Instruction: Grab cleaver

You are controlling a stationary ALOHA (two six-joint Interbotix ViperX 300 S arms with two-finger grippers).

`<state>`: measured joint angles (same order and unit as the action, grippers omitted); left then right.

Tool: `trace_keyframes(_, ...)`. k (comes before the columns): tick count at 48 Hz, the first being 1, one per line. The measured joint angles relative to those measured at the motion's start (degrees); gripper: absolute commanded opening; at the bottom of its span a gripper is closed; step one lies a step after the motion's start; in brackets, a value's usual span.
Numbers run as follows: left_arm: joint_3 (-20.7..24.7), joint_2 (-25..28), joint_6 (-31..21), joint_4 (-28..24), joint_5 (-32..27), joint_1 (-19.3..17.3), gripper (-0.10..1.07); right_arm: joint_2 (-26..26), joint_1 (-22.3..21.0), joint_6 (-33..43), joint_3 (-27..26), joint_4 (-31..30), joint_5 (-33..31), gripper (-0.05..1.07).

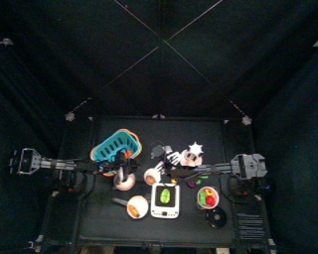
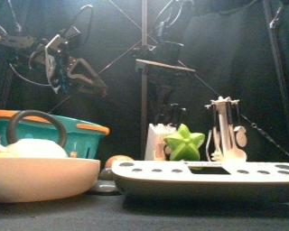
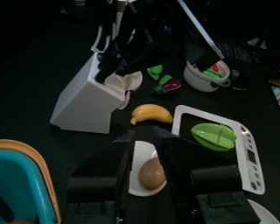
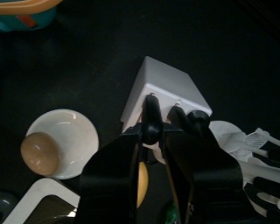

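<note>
A white slotted block [image 4: 166,83] stands mid-table, also seen as the block [image 3: 90,92] in the left wrist view. The cleaver [image 4: 167,142] shows only as a black handle stuck in the block's top; its blade is hidden. My right gripper [image 4: 170,122] is down on the block's top, around that black handle; in the top view the right gripper [image 1: 162,161] has reached across the middle. My left gripper [image 3: 149,147] hangs open and empty, raised above a white bowl [image 3: 136,157] holding a brown egg [image 3: 152,175].
A teal basket [image 1: 118,146] stands at the back left. A white tray [image 3: 241,144] with a green item [image 3: 213,133] lies near the front, a banana [image 3: 150,112] beside the block. A white utensil stand [image 1: 194,151] and a small bowl [image 3: 209,74] sit right.
</note>
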<state>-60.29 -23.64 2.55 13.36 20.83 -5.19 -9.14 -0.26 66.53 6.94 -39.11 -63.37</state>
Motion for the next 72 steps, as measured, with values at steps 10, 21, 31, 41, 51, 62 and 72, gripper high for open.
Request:
trace_keyframes(10, 0.0, -0.1, 0.0, 0.0, -0.1, 0.0, 0.68, -0.1, -0.1, 0.0, 0.0, -0.2, 0.0, 0.59)
trace_keyframes(21, 0.1, 0.0, 0.0, 0.0, 0.0, 0.0, 0.68, 0.0, 0.0, 0.0, 0.0, -0.4, -0.1, 0.59)
trace_keyframes(31, -0.2, 0.0, 0.1, 0.0, 0.0, 0.0, 0.68, -0.1, 0.0, 0.0, 0.0, -1.1, -0.2, 0.61)
trace_keyframes(41, -0.2, 0.0, 0.0, 0.1, 0.0, 0.0, 0.68, -0.1, 0.1, 0.0, 0.0, -2.7, -0.1, 0.77)
trace_keyframes(51, -0.2, 0.0, 0.0, 0.5, 0.0, 0.0, 0.68, -0.4, 0.2, 0.1, 0.0, -2.9, 0.4, 0.83)
trace_keyframes(62, -0.2, 0.0, 0.0, 0.5, 0.0, 0.0, 0.68, -1.6, 0.1, 0.1, -0.3, -3.3, 0.4, 0.82)
trace_keyframes(72, -0.2, -0.1, 0.0, 0.5, 0.0, 0.0, 0.68, -1.8, 0.0, 0.1, -0.6, -4.0, 0.4, 0.79)
